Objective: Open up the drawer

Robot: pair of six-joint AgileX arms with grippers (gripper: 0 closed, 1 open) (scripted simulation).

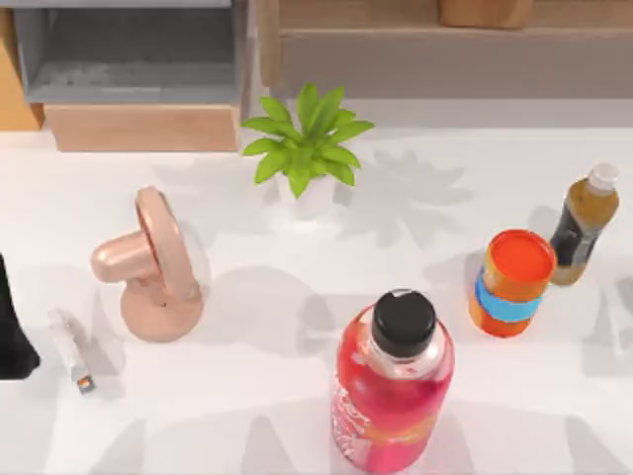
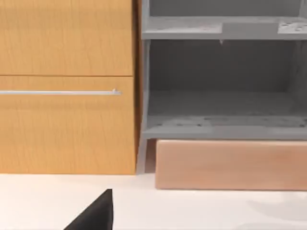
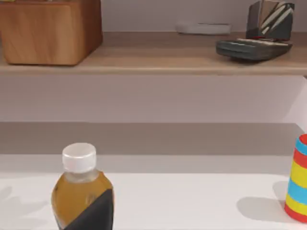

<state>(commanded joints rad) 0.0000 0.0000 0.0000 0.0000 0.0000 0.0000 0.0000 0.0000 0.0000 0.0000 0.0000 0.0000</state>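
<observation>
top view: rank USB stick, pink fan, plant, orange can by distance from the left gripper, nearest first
Left gripper sits at the table's left edge.
1. USB stick: just beside it, front left.
2. Pink fan: left of centre.
3. Plant: centre, toward the back.
4. Orange can: right side.

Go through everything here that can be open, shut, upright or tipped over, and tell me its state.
Drawer: pushed in, shut.
Pink bottle: upright, black cap on.
Amber bottle: upright, white cap on.
Orange can: upright, lid on.
Potted plant: upright.
Pink fan: standing on its base.
White stick: lying flat.
Left arm: at the table's left edge.
</observation>
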